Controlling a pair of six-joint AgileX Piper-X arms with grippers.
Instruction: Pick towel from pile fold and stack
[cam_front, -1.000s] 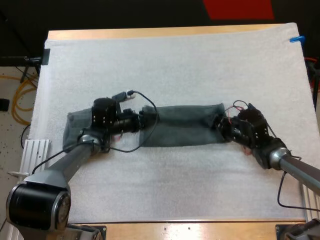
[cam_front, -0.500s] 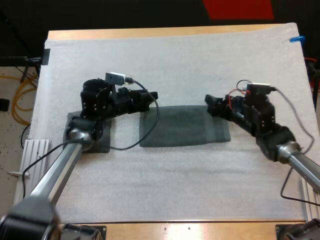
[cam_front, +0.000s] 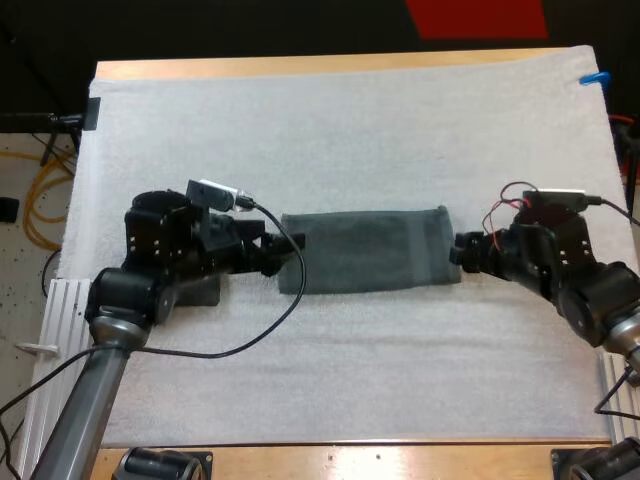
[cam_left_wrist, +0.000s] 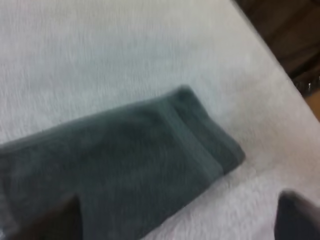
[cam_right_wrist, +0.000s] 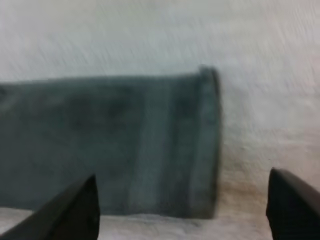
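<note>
High view: folded towel (cam_front: 365, 250) flat on mat (cam_front: 350, 130).

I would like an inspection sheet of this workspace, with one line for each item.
Surface: white mat on wooden table.
Job's things: folded towel flat at mat's middle; second towel near mat's left edge, partly hidden.
Clutter: nothing seen.
Claws: left claw open at folded towel's left end; right claw open at its right end.
Cables: yellow cable on floor, left of table.
Surroundings: floor at left.
</note>
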